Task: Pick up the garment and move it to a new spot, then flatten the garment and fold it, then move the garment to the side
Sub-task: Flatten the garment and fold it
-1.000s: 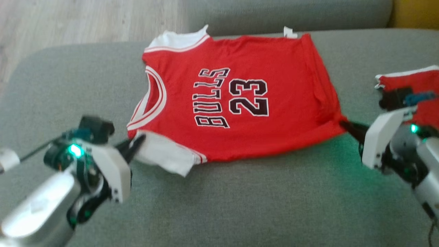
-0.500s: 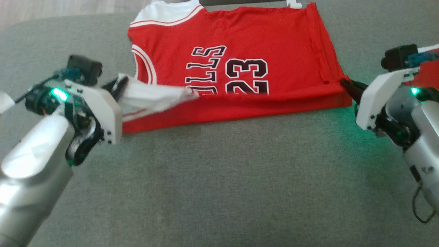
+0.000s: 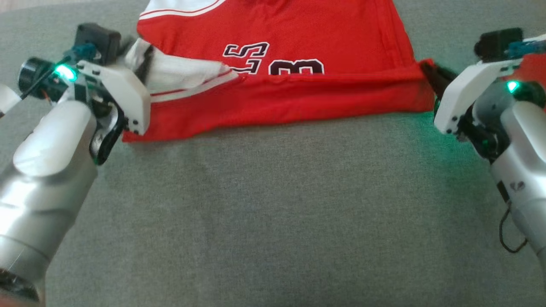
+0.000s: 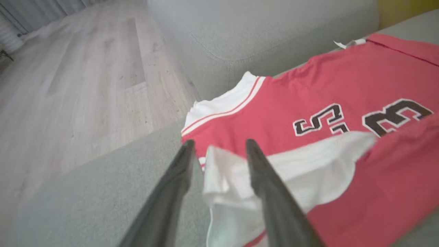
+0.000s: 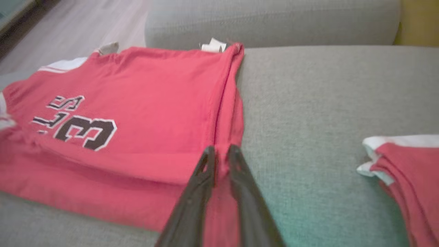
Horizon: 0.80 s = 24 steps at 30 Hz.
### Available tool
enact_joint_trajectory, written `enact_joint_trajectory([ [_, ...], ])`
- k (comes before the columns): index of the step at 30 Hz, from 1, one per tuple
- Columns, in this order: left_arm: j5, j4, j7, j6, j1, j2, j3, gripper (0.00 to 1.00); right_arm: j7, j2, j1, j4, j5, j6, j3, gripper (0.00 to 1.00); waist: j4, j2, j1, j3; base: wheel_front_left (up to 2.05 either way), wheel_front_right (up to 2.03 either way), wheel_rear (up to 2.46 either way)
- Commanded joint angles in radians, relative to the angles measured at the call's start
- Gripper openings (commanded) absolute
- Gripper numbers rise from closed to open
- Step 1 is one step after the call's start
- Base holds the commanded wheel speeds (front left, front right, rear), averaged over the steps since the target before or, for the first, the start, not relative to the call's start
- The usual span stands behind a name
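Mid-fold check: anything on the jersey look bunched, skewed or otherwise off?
Yes. At the left end of the jersey, the white shoulder strap lies crumpled over the folded red edge, between the parted jaws of the left gripper, so the fold looks uneven there. The right end looks neat.

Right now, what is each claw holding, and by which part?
Right claw pinches the red jersey at its hem corner. Left claw stands open, the white shoulder flap loose between its fingers.

Head looks down; both wrist views skim the same jersey (image 3: 298,98) closely
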<state>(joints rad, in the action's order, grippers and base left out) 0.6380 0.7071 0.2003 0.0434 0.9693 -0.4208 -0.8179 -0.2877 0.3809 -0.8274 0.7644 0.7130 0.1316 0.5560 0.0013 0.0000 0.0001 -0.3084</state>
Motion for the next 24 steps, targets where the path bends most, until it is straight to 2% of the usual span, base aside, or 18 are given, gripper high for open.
enact_joint_trajectory([
  [1,-0.013,-0.001,-0.037,-0.016,0.067,-0.027,0.042,1.00,0.037,-0.008,-0.032,-0.013,-0.007,-0.001,-0.011,1.00,-0.001,0.0000,-0.0001,-0.002,0.00,0.00,0.00],
  [4,-0.032,0.041,-0.146,-0.061,0.088,-0.007,0.064,1.00,0.146,-0.023,-0.056,0.011,-0.022,-0.001,-0.052,1.00,0.001,0.0000,-0.0001,0.001,0.00,0.00,0.00],
  [9,-0.021,0.051,-0.397,-0.124,0.086,0.041,0.134,1.00,0.368,-0.059,-0.061,0.027,-0.040,-0.001,-0.126,1.00,0.015,0.0000,-0.0001,0.034,0.00,0.00,0.00],
  [11,-0.011,0.028,-0.443,-0.144,0.064,0.060,0.166,1.00,0.458,-0.073,-0.047,0.023,-0.059,-0.001,-0.147,1.00,0.022,0.0000,-0.0001,0.055,0.00,0.00,0.00],
  [14,-0.021,-0.057,-0.460,-0.175,0.002,0.075,0.223,1.00,0.528,-0.107,-0.009,0.013,-0.086,-0.001,-0.200,1.00,0.030,0.0000,-0.0001,0.086,0.00,0.00,0.00],
  [17,-0.070,-0.211,-0.461,-0.215,-0.119,0.090,0.307,1.00,0.547,-0.145,0.052,-0.016,-0.151,-0.001,-0.278,1.00,0.033,0.0000,-0.0001,0.114,0.00,0.00,0.00],
  [21,-0.140,-0.374,-0.462,-0.248,-0.323,0.135,0.402,1.00,0.549,-0.220,0.194,-0.158,-0.321,-0.001,-0.424,1.00,0.032,0.0000,-0.0001,0.145,0.00,0.00,0.00],
  [24,-0.194,-0.454,-0.462,-0.248,-0.465,0.173,0.464,1.00,0.549,-0.287,0.328,-0.266,-0.434,-0.001,-0.508,1.00,0.030,0.0000,-0.0001,0.163,0.00,0.00,0.00],
])
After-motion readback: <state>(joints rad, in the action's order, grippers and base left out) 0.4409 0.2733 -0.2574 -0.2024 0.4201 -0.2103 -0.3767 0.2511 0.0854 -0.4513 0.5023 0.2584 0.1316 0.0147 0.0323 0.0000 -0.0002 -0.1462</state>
